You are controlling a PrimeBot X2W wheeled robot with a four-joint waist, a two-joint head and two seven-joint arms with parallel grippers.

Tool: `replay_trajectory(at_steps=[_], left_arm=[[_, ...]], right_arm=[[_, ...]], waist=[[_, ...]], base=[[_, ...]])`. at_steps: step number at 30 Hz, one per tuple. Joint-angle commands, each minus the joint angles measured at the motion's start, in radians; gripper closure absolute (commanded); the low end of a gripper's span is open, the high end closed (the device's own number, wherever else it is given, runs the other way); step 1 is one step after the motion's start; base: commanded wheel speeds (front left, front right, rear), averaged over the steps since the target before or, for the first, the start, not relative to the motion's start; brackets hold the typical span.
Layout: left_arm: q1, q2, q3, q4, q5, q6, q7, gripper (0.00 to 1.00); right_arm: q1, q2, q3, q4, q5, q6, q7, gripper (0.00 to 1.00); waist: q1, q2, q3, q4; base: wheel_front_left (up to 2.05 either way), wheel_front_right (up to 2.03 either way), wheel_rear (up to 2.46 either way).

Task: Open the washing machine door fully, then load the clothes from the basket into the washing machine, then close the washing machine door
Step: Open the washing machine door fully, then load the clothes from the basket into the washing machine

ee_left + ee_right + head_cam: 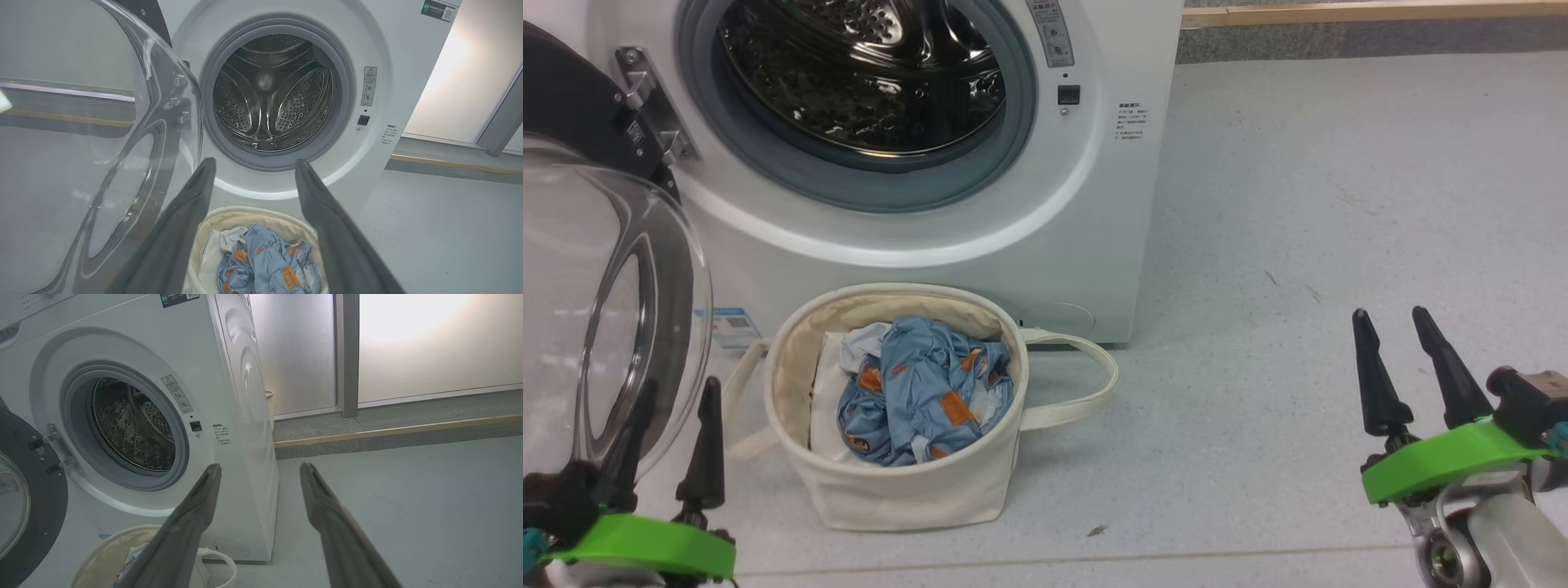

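head view: door swung aside, blue garment waiting in the basket

you are at the loading step, by the look of it. the washing machine door (605, 286) hangs out to the left on its hinge, its glass bowl bulging toward the basket; whether it sits at its full stop cannot be told. the clothes (923, 384) lie crumpled in the basket (915, 490), which stands on the floor (1298, 204) just in front of the washing machine (1086, 245), below the open drum (866, 73). a plain white cloth (827, 392) is tucked in beside them.

both sets of jaws are released, spread wide and empty. the left jaws sit low, just beside the door glass. the right jaws sit well apart from the basket, over bare floor.

the left jaws look the better choice: the left wrist view sights along their fingers (179, 228) onto the garment. come down on a raised blue fold, away from the white cloth. the basket looks soft and light, so lift straight up until the fabric clears the rim, or you will likely drag the tub along. mind the glass on your left. let go well past the grey seal (849, 188), so nothing trails over it at closing.

the floor is smooth, pale grey and speckled, with a scrap of debris (1097, 531) near the basket, so the tub would probably slide easily. in the right wrist view, a raised ledge (392, 433) and brightly lit frosted panels (429, 347) stand behind the machine.
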Motion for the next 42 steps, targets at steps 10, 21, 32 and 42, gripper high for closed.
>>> replay_trajectory(at_steps=[10,21,32,42], left_arm=[[-0.018,0.001,0.066,-0.016,0.036,-0.030,-0.012,0.00],[-0.023,-0.012,0.099,-0.006,0.061,-0.039,-0.012,0.00],[-0.034,-0.021,0.125,0.003,0.078,-0.045,-0.012,0.00],[-0.032,-0.034,0.137,0.003,0.096,-0.050,-0.012,0.00]], right_arm=[[-0.033,-0.029,0.014,-0.016,0.006,0.001,-0.012,0.00],[-0.034,-0.026,0.017,-0.015,0.010,0.001,-0.012,0.00],[-0.033,-0.019,0.010,-0.021,0.009,0.001,-0.012,0.00],[-0.034,-0.016,0.011,-0.025,0.007,0.001,-0.012,0.00]], waist=[[0.0000,0.0000,-0.004,0.008],[0.0000,0.0000,-0.008,0.017],[0.0000,0.0000,0.000,0.030],[0.0000,0.0000,-0.002,0.039]], base=[[0.00,0.00,0.00],[0.04,-0.03,-0.01],[0.50,-0.41,-0.09],[1.20,-0.99,-0.21]])
